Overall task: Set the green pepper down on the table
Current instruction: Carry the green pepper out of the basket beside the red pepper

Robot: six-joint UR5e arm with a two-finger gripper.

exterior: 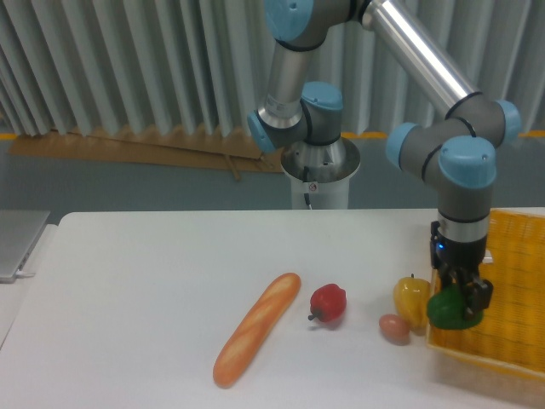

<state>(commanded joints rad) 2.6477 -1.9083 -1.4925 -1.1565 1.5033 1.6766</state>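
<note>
The green pepper [448,311] hangs lifted in my gripper [458,300], which is shut on it. It is just over the left rim of the yellow woven basket [511,281], at the right side of the white table [153,281]. The pepper sits right beside the yellow pepper [411,301], partly overlapping it in view. My fingers cover the pepper's top.
On the table lie a baguette [255,340], a red pepper [329,303] and a brown egg [393,328] next to the yellow pepper. A grey laptop edge [17,243] is at the far left. The arm's base [320,175] stands behind the table.
</note>
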